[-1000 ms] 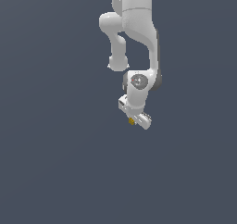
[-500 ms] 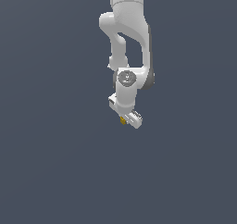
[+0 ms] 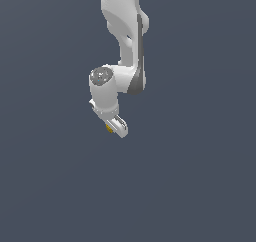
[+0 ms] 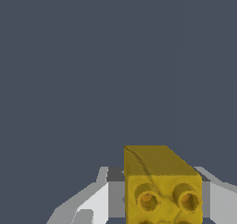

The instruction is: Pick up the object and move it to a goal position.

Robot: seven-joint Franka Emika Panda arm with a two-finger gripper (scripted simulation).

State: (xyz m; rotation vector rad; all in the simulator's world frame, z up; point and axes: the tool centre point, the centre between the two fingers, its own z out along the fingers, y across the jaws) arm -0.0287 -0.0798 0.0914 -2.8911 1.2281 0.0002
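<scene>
Background is plain dark blue-grey all round. White Panda arm (image 3: 125,41) hangs down from the top of the exterior view. Gripper (image 3: 113,126) is clamped on the object, a yellow studded block (image 4: 159,183), which sits between the fingers (image 4: 95,202) with round studs facing the wrist camera. In the exterior view only a yellow speck shows at the fingertips.
</scene>
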